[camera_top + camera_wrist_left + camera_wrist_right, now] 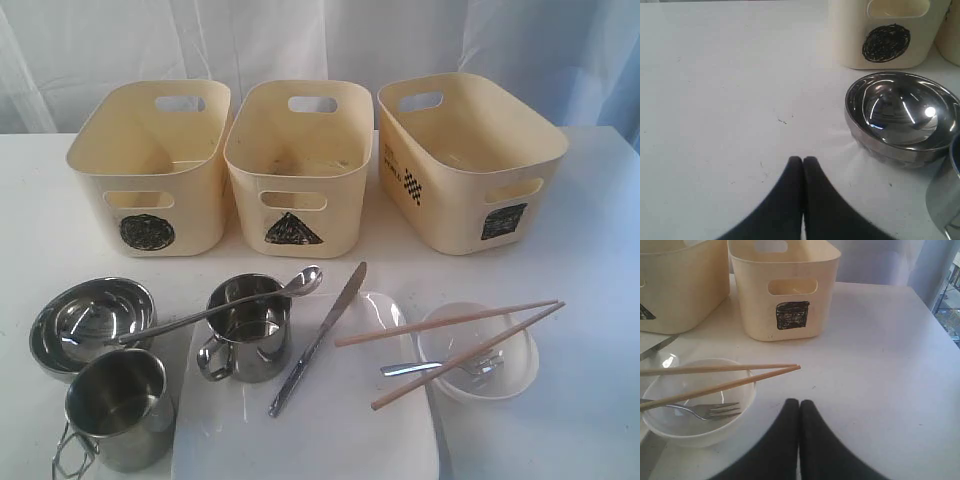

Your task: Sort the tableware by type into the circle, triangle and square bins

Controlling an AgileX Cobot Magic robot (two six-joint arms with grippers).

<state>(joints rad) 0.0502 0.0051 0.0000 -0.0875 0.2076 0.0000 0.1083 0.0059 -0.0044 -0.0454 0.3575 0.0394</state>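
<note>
Lying unsorted in the exterior frame's lower half, wooden chopsticks (447,322) and a steel fork (410,368) rest across the clear plastic bowl (525,365), and a steel spoon (215,315) lies across a steel handled mug (262,352). Three cream plastic bins (245,200) line the upper frame. The black left gripper (802,160) and right gripper (799,402) are pinched closed, empty. Lifting the bowl or mug first would likely spill those utensils.

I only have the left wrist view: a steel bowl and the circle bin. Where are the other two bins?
Observer: The triangle bin stands right beside the circle bin, and the square bin on its far side, all three in one row.
Operator: What lies nearest the square one?
Observer: A clear bowl holding a fork, with the chopsticks laid across its rim.
</note>
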